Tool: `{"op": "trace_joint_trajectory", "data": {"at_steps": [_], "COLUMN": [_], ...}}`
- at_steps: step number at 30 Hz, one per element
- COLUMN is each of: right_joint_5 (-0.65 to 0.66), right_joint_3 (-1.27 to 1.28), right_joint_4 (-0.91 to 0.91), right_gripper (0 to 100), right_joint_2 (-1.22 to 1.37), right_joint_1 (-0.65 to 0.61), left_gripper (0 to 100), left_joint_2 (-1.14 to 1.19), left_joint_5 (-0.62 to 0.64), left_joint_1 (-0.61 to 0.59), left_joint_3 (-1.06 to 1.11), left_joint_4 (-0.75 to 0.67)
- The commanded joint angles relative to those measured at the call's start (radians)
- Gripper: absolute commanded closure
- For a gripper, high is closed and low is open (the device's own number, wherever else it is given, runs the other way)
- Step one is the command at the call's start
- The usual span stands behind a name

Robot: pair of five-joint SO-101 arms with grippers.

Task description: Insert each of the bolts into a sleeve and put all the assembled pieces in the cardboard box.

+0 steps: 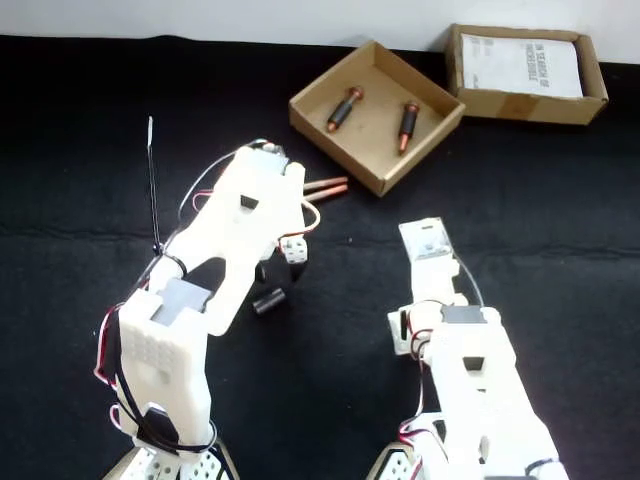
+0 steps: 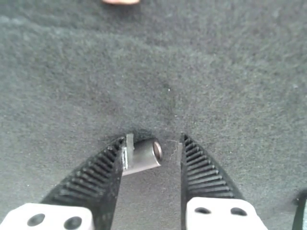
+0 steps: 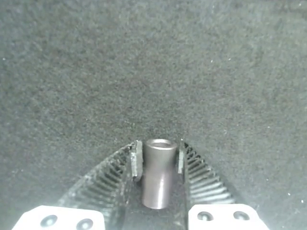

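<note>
In the high view the left arm (image 1: 245, 215) covers one end of each of 2 loose bolts (image 1: 328, 186), and both arms' bases run off the lower edge. In the left wrist view a copper-coloured piece (image 2: 121, 1) is cut by the edge, a dark object (image 2: 302, 211) likewise, neither identifiable. A finger (image 2: 100, 177) of the left gripper (image 2: 154, 140) hides one end of the lying sleeve (image 2: 144, 156)

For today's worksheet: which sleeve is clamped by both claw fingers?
The sleeve in the right claw; the other sleeve, at the left claw, touches one finger only.
</note>
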Motion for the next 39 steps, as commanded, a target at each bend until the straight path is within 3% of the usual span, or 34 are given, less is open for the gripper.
{"op": "trace_joint_trajectory", "data": {"at_steps": [1,10,13,16,21,26,31,34,36,39], "right_joint_5": [0.014,0.014,0.009,0.008,0.006,0.006,0.006,0.005,0.005,-0.043], "right_joint_3": [-0.010,-0.074,-0.105,-0.125,-0.193,-0.237,-0.245,-0.237,-0.237,-0.236], "right_joint_4": [-0.010,-0.005,-0.005,-0.002,0.091,0.133,0.130,0.096,0.070,0.033], "right_gripper": [88.5,89.3,98.4,99.0,99.1,99.1,99.1,99.1,99.1,99.1], "right_joint_2": [0.077,0.222,0.237,0.234,0.232,0.232,0.232,0.232,0.232,0.234], "right_joint_1": [-0.007,-0.004,-0.007,-0.005,-0.002,0.007,0.022,0.027,0.035,0.038], "left_gripper": [83,84,84,84,99,99,99,99,95,83], "left_joint_2": [-0.008,-0.007,-0.007,-0.007,-0.007,-0.008,-0.005,0.010,0.041,0.111], "left_joint_5": [0.002,-0.002,-0.003,0.003,0.006,0.009,0.146,0.153,0.184,0.377], "left_joint_1": [-0.012,-0.058,-0.059,-0.054,-0.025,0.038,0.047,0.045,0.045,0.045], "left_joint_3": [-0.025,-0.022,-0.021,-0.027,-0.033,-0.134,-0.295,-0.331,-0.355,-0.397], "left_joint_4": [-0.003,-0.003,-0.003,-0.003,-0.064,-0.112,-0.163,-0.247,-0.272,-0.265]}}
